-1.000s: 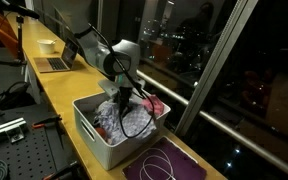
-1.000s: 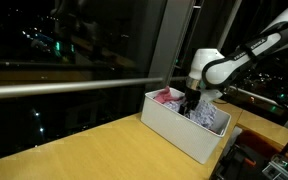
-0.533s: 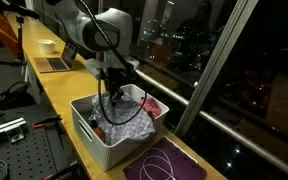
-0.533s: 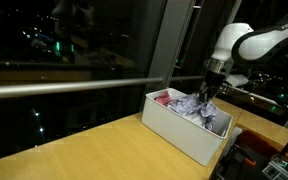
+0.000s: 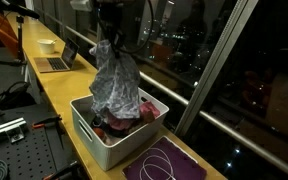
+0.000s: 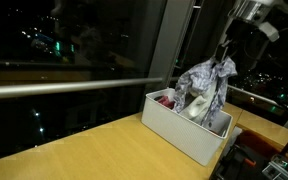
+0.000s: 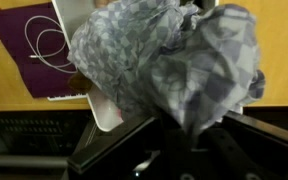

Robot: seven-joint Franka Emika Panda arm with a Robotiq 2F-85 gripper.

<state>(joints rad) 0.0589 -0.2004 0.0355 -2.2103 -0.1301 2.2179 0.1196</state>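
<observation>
Dark night windows ran along the far edge of the long wooden desk (image 5: 54, 85).

1. Progress. The grey patterned cloth (image 5: 116, 80) hung in the air, gathered at its top and draped down in loose folds. Most of its length was clear of the white bin (image 5: 87, 130); its lower hem appeared to reach the bin's rim or the contents just inside. Judged from this, pickup was complete and the cloth had not been set down anywhere.

2. Position. The end effector (image 5: 110, 42) stood directly above the cloth, fingers pressed together and pinching its bunched top. In the wrist view the cloth (image 7: 174, 70) filled the frame directly in front of the fingers. In both exterior views the cloth (image 6: 209, 85) hung plumb over the bin (image 6: 179, 130).

3. Surroundings. A red item (image 5: 150, 108) lay in the bin. A purple mat (image 5: 174, 165) with a white cable (image 5: 156, 163) lay beside the bin. A laptop (image 5: 56, 62) sat well apart.
</observation>
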